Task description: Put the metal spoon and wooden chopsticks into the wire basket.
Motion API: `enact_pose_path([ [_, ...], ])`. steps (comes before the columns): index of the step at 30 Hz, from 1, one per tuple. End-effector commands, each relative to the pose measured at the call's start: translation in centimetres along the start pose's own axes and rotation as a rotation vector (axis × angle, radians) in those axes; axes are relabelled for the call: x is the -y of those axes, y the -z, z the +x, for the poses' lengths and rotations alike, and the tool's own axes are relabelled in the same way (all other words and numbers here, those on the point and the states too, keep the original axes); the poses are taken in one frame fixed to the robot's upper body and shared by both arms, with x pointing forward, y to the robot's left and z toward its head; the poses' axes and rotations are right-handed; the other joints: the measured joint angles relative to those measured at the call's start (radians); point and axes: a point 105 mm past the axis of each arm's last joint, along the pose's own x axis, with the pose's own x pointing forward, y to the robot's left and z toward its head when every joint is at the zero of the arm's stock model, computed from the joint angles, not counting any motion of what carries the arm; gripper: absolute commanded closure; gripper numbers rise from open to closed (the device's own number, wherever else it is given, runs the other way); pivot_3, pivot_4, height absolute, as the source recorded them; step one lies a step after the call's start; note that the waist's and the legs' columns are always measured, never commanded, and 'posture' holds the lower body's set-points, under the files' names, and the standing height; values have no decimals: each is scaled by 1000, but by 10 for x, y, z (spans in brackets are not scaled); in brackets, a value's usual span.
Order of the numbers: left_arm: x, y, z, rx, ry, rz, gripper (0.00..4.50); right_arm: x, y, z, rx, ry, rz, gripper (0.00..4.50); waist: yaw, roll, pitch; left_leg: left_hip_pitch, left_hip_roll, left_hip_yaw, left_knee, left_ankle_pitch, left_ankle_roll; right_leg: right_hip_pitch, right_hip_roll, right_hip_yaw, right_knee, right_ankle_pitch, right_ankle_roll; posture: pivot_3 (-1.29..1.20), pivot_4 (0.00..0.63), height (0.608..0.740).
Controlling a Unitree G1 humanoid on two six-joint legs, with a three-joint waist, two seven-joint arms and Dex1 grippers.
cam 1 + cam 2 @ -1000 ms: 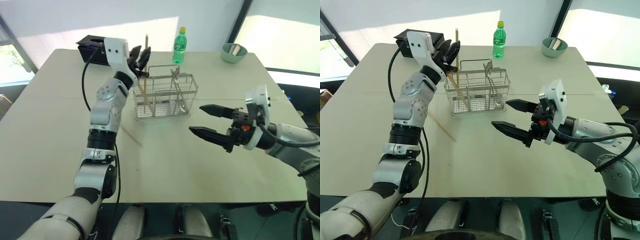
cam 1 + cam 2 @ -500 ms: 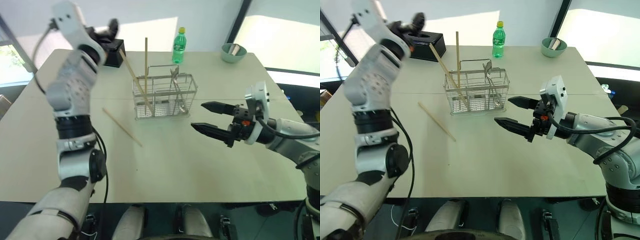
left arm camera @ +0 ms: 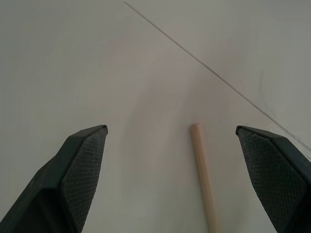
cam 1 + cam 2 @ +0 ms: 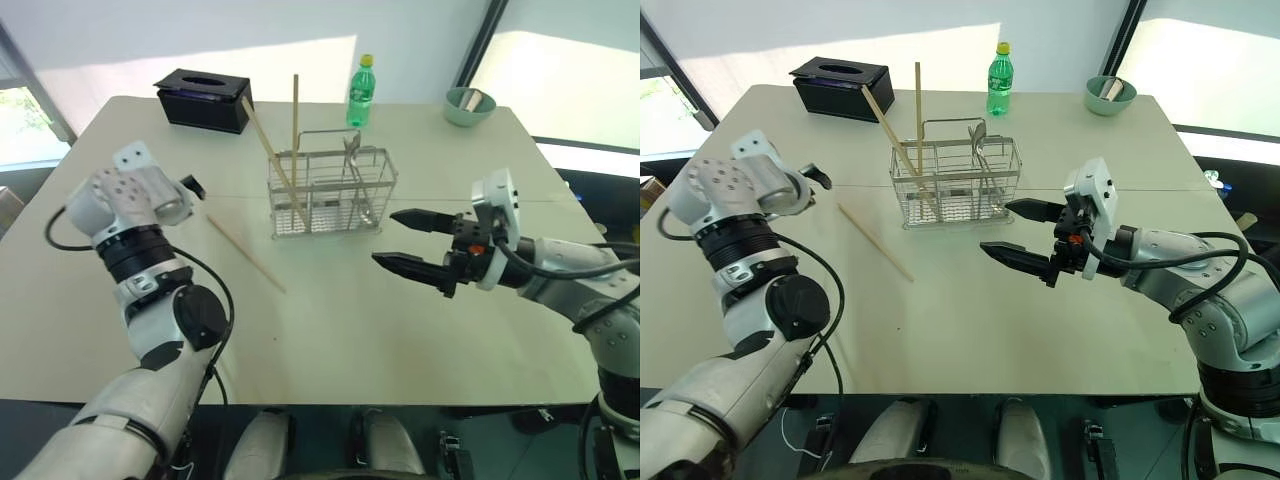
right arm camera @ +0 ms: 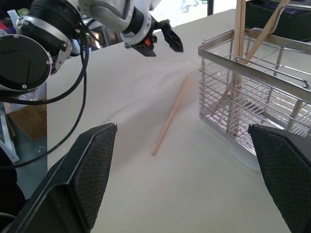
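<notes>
left end effector (image 3: 170, 145) now low beside loose chopstick (image 4: 245, 255)

Beige table (image 4: 330, 340) has a black tissue box (image 4: 204, 101) at the far left, a green plastic bottle (image 4: 360, 92) (yellow cap) mid-back, and a pale green bowl (image 4: 468, 105) far right with something whitish inside.
</notes>
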Motion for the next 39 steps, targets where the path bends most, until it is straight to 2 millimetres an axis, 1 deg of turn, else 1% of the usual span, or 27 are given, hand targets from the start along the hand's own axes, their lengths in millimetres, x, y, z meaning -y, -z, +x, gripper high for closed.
enact_pose_path([
  [1, 4, 3, 8, 3, -14, 24, 33, -5, -11, 0, 36, -4, -52, 0, -2, 0, 0, 0, 0, 0, 0, 0, 0, 0, 0, 0, 0, 0, 0, 0, 150, 667],
  [6, 9, 15, 27, -28, -31, 56, 33, -9, -9, -2, 42, 9, -46, 0, 0, 0, 0, 0, 0, 1, -1, 0, 0, -1, 0, 0, 0, 0, 0, 0, 150, 667],
  [10, 14, 25, 39, -54, -23, 86, 33, -11, -9, -3, 54, 22, -39, 0, 1, 4, -2, 0, 0, 1, 0, -1, 2, 0, -1, 0, 1, 0, 0, 0, 150, 667],
  [11, 15, 27, 42, -60, -21, 90, 271, -11, -9, -3, 58, 26, -38, 0, 1, 5, -3, 1, 0, 1, 0, -2, 4, 0, -1, 0, 1, 0, 0, 0, 150, 667],
  [13, 16, 30, 47, -65, -20, 86, 886, -11, -10, -4, 64, 36, -37, 0, 1, 7, -4, 1, 0, 1, 0, -3, 5, 1, -1, 0, 1, 0, 0, 0, 150, 667],
  [16, 18, 31, 49, -69, -22, 76, 2369, -11, -11, -5, 71, 46, -34, 0, 2, 9, -6, 2, 0, 1, 0, -3, 5, 1, -1, 0, 1, 0, 0, 0, 150, 667],
  [18, 21, 29, 48, -67, -11, 71, 3520, -11, -11, -6, 74, 50, -33, 0, 3, 10, -6, 2, 0, 1, 0, -3, 5, 2, -1, 0, 1, 0, 0, 0, 150, 667],
  [20, 22, 28, 48, -69, -9, 65, 4459, -10, -12, -7, 77, 53, -32, 0, 4, 9, -6, 2, 0, 0, 0, -3, 5, 2, -1, 0, 1, 0, 0, 0, 150, 667],
  [22, 21, 25, 47, -67, -12, 57, 4490, -9, -12, -7, 80, 57, -32, 0, 3, 9, -6, 1, -1, 0, 0, -3, 5, 2, -1, 0, 1, 0, 0, 0, 150, 667],
  [24, 17, 19, 46, -46, -22, 46, 4490, -8, -13, -7, 85, 59, -31, 0, 2, 9, -6, 1, -1, 0, 0, -3, 5, 1, -1, 0, 1, 0, 0, 0, 150, 667],
  [28, 7, -10, 41, 74, -23, 53, 4490, -7, -14, -5, 87, 50, -31, 0, -1, 9, -5, 1, 0, 0, 0, -3, 5, 0, -1, 0, 1, 0, 0, 0, 150, 667],
  [29, 4, -22, 37, 129, -22, 53, 4490, -7, -14, -5, 85, 48, -31, 0, -2, 9, -5, 0, 0, 0, 0, -3, 5, 0, -1, 0, 1, 0, 0, 0, 150, 667],
  [31, 0, -38, 31, 198, -17, 50, 4490, -6, -14, -5, 83, 46, -30, 0, -4, 8, -5, 0, 0, 1, 0, -3, 5, -1, -1, 0, 1, 0, 0, 0, 150, 667],
  [32, -2, -51, 26, 250, -7, 38, 4490, -6, -15, -5, 81, 44, -29, 0, -5, 8, -5, 0, 0, 1, 0, -3, 5, -1, -1, 0, 1, 0, 0, 0, 150, 667],
  [34, 3, -98, -2, 481, 85, 44, 4490, -6, -16, -4, 76, 35, -26, 0, -5, 7, -4, 0, 0, 1, 0, -2, 4, -2, -1, 0, 1, 0, 0, 0, 150, 667],
  [35, 14, -123, -26, 626, 195, 54, 4490, -7, -17, -2, 80, 33, -19, 0, -5, 7, -4, -1, 1, 1, -1, -1, 2, -3, 0, 0, 1, 0, 0, 0, 150, 667],
  [36, 22, -137, -43, 719, 271, 68, 4490, -7, -18, -2, 84, 33, -14, 0, -4, 7, -3, -1, 1, 1, -1, 0, 1, -3, 0, 0, 1, 0, -1, 0, 150, 667],
  [37, 30, -158, -74, 887, 354, 86, 4490, -6, -18, -2, 90, 39, -7, 0, -3, 6, -3, -2, 1, 1, -1, 0, 0, -3, 0, 0, 0, 1, -1, 0, 150, 667],
  [38, 33, -172, -102, 1022, 415, 95, 4490, -6, -19, -1, 94, 42, -3, 0, -1, 6, -3, -2, 1, 1, -1, 0, 0, -3, 0, 0, 0, 1, -1, 0, 150, 667],
  [39, 35, -178, -119, 1104, 447, 102, 4490, -6, -19, -2, 96, 45, 0, 0, 1, 6, -4, -2, 1, 1, -1, 0, 0, -2, -1, 0, -1, 1, -2, 0, 150, 667],
])
